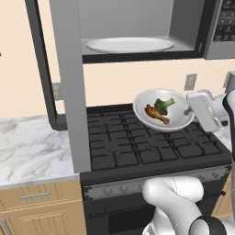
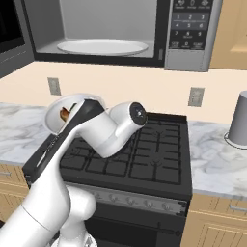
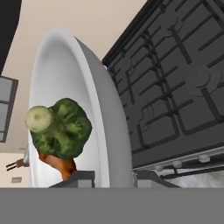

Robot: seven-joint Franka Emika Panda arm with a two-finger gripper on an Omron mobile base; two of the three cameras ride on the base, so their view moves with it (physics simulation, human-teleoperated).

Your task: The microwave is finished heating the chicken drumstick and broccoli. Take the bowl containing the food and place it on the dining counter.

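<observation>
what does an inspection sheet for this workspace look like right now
surface: black stove grates, marble worktops on both sides
job's things: bowl held above the stove, broccoli and chicken drumstick inside; microwave door open, turntable bare
clutter: grey canister on the right worktop
grippers: gripper shut on the bowl's rim
cables: nothing seen
surroundings: wall outlets, light wood cabinets

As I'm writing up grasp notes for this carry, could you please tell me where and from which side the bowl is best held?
By the thin rim, one finger inside and one outside, approached from the side. The bowl is shallow and too wide to span, and the broccoli and chicken drumstick fill the middle. The gripper is shut on the rim like this, above the stove.
</observation>
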